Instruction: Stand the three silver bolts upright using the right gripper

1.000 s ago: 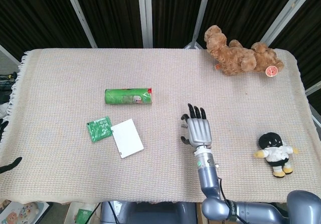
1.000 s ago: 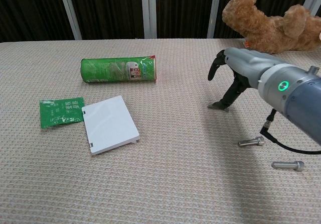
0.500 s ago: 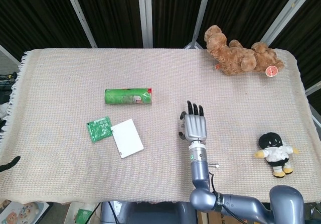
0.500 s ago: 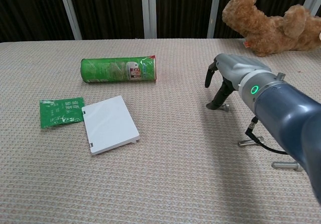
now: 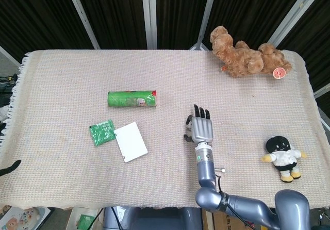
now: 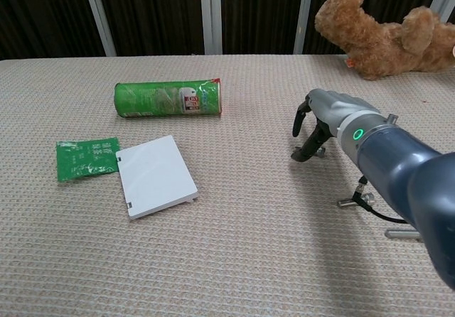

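Note:
My right hand (image 6: 318, 123) (image 5: 201, 129) arches palm-down over the mat right of centre. Its dark fingertips (image 6: 307, 148) touch the mat by the first silver bolt (image 6: 319, 153), which lies mostly hidden under them. The thumb stands apart on the left, and nothing is plainly gripped. A second silver bolt (image 6: 355, 202) (image 5: 220, 170) lies flat beside my forearm. Just an end of the third silver bolt (image 6: 398, 233) shows from behind the forearm, also lying flat. Of my left hand only a dark tip (image 5: 11, 168) shows at the left edge of the head view.
A green tube can (image 6: 169, 98) lies on its side at centre left. Nearer sit a green packet (image 6: 86, 156) and a white card (image 6: 156, 175). A brown teddy bear (image 6: 380, 34) lies at the far right, and a small black-and-white plush (image 5: 282, 157) sits at the right edge.
The right forearm has swung in to the left and nearer the chest camera. The hand has sunk a little, its fingertips staying at the same bolt. The bolts have not moved.

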Motion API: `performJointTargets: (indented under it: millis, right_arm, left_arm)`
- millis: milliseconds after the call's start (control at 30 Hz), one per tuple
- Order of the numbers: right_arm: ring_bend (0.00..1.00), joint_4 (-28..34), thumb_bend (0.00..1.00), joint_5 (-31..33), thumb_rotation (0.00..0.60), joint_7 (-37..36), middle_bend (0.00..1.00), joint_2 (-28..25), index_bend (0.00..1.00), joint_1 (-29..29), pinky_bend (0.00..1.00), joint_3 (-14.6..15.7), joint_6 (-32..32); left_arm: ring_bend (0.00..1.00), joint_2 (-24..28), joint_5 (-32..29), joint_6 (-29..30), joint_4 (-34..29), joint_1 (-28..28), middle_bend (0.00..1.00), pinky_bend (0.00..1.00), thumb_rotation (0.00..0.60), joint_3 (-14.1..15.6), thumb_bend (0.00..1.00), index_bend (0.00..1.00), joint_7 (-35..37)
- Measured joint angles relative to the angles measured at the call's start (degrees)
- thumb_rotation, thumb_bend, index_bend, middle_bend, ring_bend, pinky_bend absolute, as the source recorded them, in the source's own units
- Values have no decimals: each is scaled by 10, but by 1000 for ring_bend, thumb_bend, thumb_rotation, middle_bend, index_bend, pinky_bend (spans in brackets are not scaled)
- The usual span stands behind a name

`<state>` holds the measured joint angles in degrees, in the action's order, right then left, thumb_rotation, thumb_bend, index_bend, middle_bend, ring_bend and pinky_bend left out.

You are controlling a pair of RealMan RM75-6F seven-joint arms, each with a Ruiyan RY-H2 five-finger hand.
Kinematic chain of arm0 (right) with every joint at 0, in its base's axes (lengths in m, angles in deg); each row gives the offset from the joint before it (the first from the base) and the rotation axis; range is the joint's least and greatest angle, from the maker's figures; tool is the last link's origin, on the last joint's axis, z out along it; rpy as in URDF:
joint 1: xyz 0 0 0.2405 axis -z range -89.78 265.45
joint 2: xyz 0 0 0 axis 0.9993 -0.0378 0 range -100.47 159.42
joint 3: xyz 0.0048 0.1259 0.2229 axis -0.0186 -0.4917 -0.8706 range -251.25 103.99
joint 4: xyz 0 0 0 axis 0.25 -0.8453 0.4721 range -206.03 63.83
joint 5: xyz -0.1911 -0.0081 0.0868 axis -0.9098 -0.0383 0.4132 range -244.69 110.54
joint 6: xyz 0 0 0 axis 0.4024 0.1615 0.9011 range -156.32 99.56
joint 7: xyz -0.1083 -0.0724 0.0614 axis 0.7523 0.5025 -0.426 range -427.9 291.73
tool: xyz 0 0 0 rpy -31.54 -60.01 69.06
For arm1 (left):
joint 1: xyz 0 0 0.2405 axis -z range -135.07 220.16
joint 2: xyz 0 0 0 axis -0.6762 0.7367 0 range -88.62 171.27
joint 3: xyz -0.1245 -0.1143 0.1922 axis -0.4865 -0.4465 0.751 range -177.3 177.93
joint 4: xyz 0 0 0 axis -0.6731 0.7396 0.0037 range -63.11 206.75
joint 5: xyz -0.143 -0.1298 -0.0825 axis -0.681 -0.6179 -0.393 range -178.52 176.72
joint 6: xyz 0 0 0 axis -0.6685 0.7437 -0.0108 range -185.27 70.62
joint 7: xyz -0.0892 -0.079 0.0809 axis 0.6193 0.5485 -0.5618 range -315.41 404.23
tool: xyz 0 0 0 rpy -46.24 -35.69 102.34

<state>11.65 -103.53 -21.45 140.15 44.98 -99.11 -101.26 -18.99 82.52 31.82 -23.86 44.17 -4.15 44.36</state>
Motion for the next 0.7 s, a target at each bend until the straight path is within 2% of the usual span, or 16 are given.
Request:
performJointTargets:
  millis: [367, 700]
  right_arm:
    - [0, -39, 314, 8, 600, -12, 0, 11, 533, -10, 0, 1, 10]
    - [0, -53, 314, 9, 600, -21, 0, 13, 551, -15, 0, 3, 16]
  left_arm:
    - [0, 0, -5, -3, 0, 2, 28, 142, 600, -2, 238, 63, -1]
    - [0, -2, -6, -4, -1, 3, 28, 142, 600, -2, 237, 63, -6]
